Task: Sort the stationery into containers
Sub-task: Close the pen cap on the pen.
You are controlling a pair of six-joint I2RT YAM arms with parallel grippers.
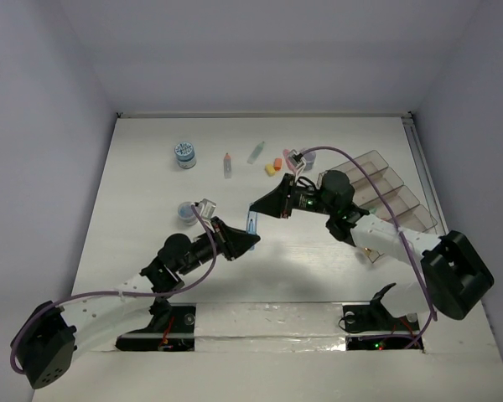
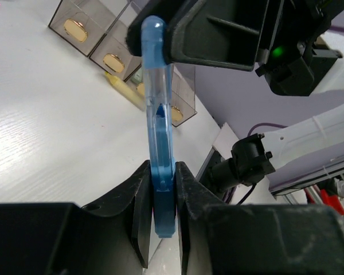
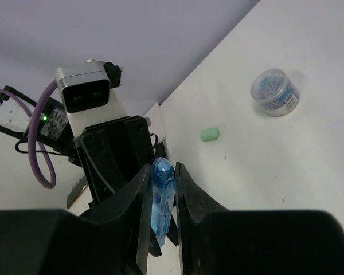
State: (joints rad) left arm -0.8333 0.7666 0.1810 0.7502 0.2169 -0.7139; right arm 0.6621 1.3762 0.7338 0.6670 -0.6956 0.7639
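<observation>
A white, wood-grained table (image 1: 335, 134) stands boxed in by plain, pale lilac walls (image 1: 260, 50) at the back and on both sides, under soft, even light.

The left arm (image 1: 134, 285) and the right arm (image 1: 386, 239) meet over the middle, joined by a blue pen (image 1: 252, 223), and bar the passage there. The organiser tray (image 1: 377, 180) stands far right, a tub (image 1: 184, 154) far left. The table (image 1: 126, 218) is open along its near edge.

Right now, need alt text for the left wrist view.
The left jaws clamp the near end of a translucent blue pen, which runs up mid-frame to meet the right arm's black jaws. Behind, on the white table, stands the smoky organiser tray with a yellow item lying beside it.
</observation>
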